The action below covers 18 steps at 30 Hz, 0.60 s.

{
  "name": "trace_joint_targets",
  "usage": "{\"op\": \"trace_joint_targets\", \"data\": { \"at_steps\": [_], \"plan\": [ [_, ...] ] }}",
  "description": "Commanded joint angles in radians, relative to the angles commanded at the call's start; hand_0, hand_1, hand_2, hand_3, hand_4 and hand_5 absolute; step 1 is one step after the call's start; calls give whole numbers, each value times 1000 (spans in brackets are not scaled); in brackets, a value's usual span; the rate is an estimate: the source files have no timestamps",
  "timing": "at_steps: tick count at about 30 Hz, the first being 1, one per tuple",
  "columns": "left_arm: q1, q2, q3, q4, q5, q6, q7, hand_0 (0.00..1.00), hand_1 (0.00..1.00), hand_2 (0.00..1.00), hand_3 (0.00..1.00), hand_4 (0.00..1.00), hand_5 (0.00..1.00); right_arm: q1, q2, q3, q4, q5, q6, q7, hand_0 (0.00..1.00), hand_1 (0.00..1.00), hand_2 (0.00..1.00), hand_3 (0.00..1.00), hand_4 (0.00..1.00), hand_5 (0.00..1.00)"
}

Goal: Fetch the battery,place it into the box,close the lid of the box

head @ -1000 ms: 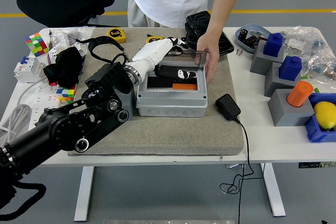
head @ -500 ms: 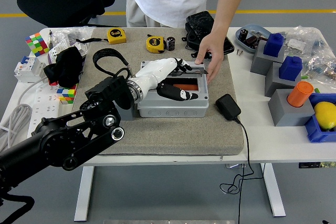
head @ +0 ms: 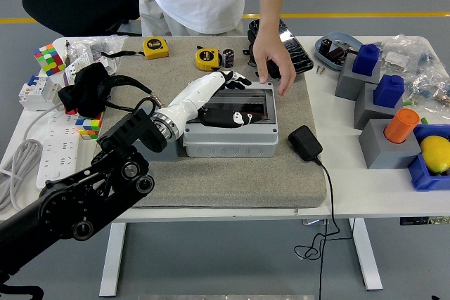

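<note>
- The smoked transparent lid [head: 235, 103] has come down flat over the grey plastic box [head: 228, 128] at the frame's centre, and the orange battery seen inside earlier is now hidden behind the robot's left hand.
- The robot's white-and-black left hand [head: 228, 100] lies on the lid, fingers spread, gripping nothing.
- A person's hand [head: 273, 64] hovers at the box's upper right corner.

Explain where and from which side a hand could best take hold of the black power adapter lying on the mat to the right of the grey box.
Grip the black power adapter across its two long sides, coming from straight above. It lies flat on the mat with clear space around it, apart from the grey box. Its cable leaves the near-right corner and hangs over the table edge, so probably keep fingers off that end.
</note>
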Motion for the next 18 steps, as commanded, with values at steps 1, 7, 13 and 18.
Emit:
{"op": "trace_joint_targets", "data": {
  "at_steps": [1,7,13,18],
  "plan": [
    [15,0,-18,-6,-22,21,-25,726,744,721,752,972,511,0,0,-4,-1,3,0,-1,500,612,657,574,961,505],
    [107,8,-124,-12,-160,90,-117,722,742,721,755,968,509,9,-1,-28,-12,27,2,-10,499,612,656,575,961,506],
    [190,25,-238,0,-172,110,-144,719,740,722,758,967,507,44,-6,-68,-12,35,6,-19,499,613,657,574,960,506],
    [245,46,-292,-2,-197,120,-175,724,736,717,755,967,509,27,-14,-79,-15,44,6,-21,500,613,657,574,960,505]
  ]
}}
